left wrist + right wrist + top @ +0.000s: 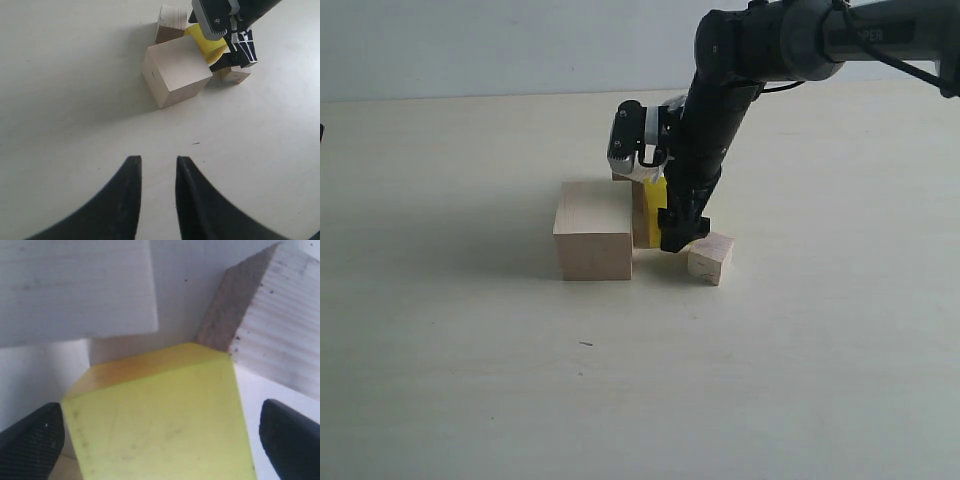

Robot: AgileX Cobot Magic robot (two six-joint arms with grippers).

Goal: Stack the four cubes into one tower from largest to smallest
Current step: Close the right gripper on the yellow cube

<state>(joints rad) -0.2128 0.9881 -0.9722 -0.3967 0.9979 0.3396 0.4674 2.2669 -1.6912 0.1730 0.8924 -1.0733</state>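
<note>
Yellow cube (pixel 160 405) between spread fingers (pixel 30 445) of the right hand (pixel 160 440)
On the surface (pixel 470 380) just beside the large cube (pixel 593 235), a small cube (pixel 710 257) near; left hand (pixel 157 190) empty, slightly parted

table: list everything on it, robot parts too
large cube: 1, pale wood, on the table, left of the yellow cube
yellow cube: 1, bright yellow, on the table beside the large cube
small cubes: 2, pale wood, one front right of the yellow cube, other behind the large cube
table: 1, pale beige, under everything
right arm: 1, black and grey, reaching in from the right
right end effector: 1, black, open around the yellow cube
left end effector: 1, black, slightly open, empty, above the table
</note>
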